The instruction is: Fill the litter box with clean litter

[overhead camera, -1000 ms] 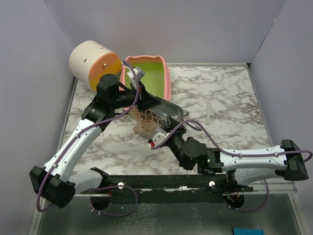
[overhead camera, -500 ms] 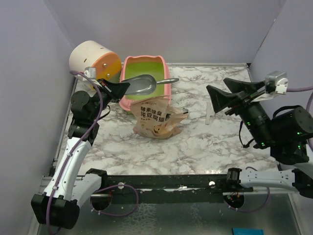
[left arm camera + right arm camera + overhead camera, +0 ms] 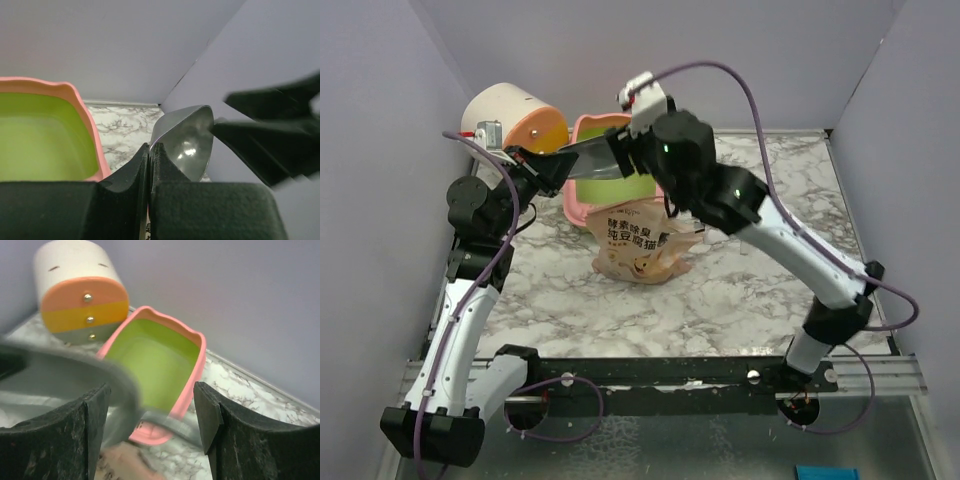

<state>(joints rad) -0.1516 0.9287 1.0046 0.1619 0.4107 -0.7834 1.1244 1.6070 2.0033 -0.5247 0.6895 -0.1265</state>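
Two arms meet above the far left of the marble-veined table. Under them sits the litter box, a pink plastic tray with rounded corners and a smooth lime-green inside. It is just beside a cream-and-orange cylinder, and a crumpled tan pouch lies in front. The left gripper is pinched tight on a glossy grey metal scoop. The right gripper gapes wide around the blurred scoop; whether it touches cannot be told.
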